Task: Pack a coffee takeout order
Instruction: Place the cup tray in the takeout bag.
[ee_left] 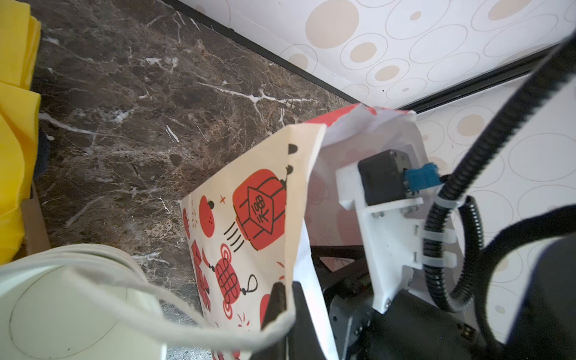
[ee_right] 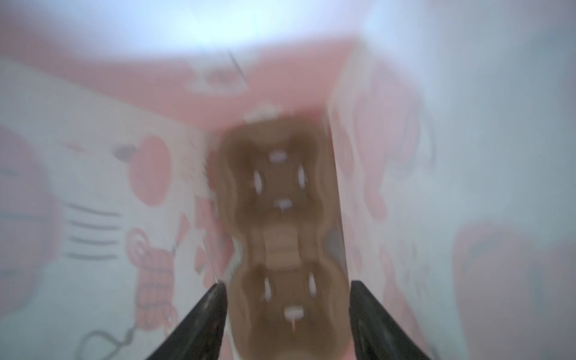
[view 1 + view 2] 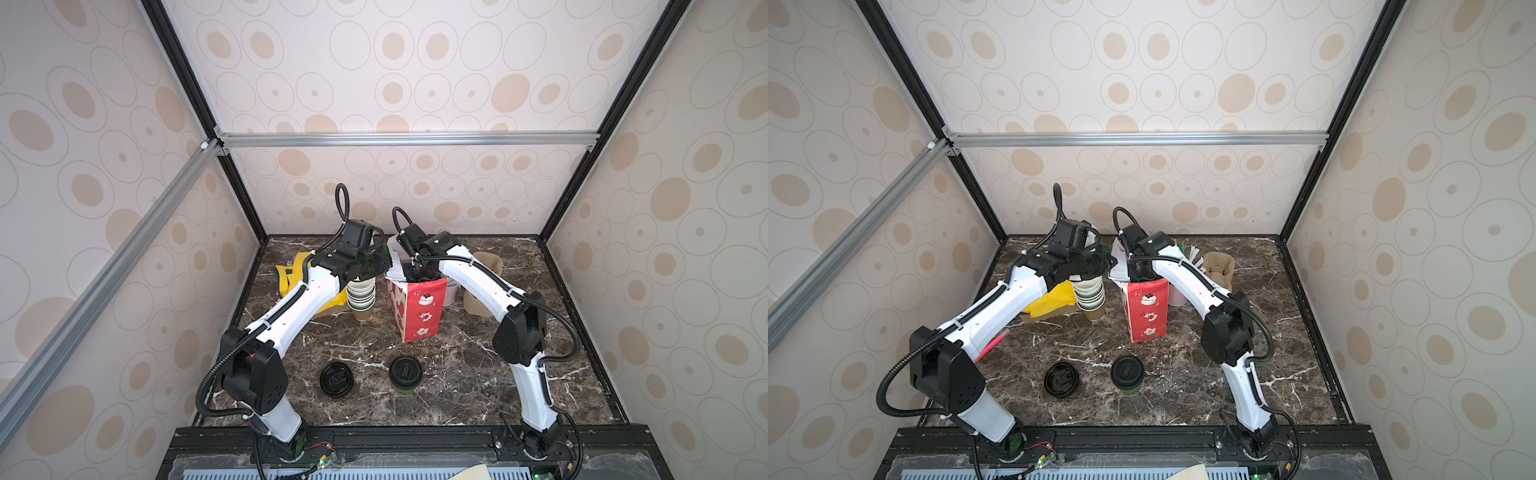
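A red-and-white printed paper bag (image 3: 419,309) stands upright just past the centre of the marble table (image 3: 457,374), its mouth open, with both arms at it. The left gripper (image 1: 288,300) has its jaws pressed together on the bag's top rim at the 9 o'clock side. In the left wrist view one black finger lies outside the paper and one inside.

The right arm bends in from 3 o'clock, and the right gripper's fingers are sunk through the mouth, out of sight in both top views. The right wrist view is blurred. It shows the black fingers (image 2: 205,311) spread apart, with the brown moulded-pulp cup tray (image 2: 274,218) lying flat on the bag's floor beyond and between them. Whether the tips brush the tray's edges cannot be told through the blur.

The green-sided paper cup (image 3: 405,374), capped with its round black lid, stands on the marble at 6 o'clock of the bag, well apart from both grippers. A lone black lid (image 3: 336,379) lies near it at its 9 o'clock. A stack of lidless cups (image 3: 360,297) stands just beside the bag at 9 o'clock. The yellow folded bag (image 3: 1054,301) lies beyond the stack, partly under the left arm. Spare pulp trays (image 3: 1219,270) stand at 3 o'clock of the bag.
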You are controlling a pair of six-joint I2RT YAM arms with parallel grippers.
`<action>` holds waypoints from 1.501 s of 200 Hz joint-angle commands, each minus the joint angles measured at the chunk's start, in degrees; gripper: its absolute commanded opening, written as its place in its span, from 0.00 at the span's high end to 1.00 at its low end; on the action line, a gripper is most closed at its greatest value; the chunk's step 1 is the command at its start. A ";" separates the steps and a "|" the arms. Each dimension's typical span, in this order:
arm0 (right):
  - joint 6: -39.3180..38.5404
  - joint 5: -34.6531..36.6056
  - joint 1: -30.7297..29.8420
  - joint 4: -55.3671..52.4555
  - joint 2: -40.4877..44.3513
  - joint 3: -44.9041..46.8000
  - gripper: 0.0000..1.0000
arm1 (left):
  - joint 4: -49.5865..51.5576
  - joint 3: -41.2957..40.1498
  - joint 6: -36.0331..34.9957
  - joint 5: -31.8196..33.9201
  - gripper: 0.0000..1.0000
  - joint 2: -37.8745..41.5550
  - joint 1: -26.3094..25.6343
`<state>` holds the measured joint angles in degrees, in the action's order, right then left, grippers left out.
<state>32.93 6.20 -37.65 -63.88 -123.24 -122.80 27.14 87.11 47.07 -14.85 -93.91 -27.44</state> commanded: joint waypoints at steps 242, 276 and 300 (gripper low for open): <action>-0.64 5.17 0.03 17.55 5.54 3.00 0.53 | -8.81 -6.69 -4.66 -0.74 1.00 4.25 -1.57; -1.61 8.67 0.03 18.56 9.37 4.37 0.50 | -8.50 -7.66 -3.81 1.20 1.00 4.63 -1.57; -1.61 10.78 0.11 17.52 10.88 5.88 0.47 | -8.41 -7.65 -3.78 2.01 1.00 4.38 -1.63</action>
<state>31.88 13.67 -37.34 -46.68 -115.74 -118.45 18.79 79.72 43.38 -14.44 -90.52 -28.47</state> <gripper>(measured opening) 0.520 0.048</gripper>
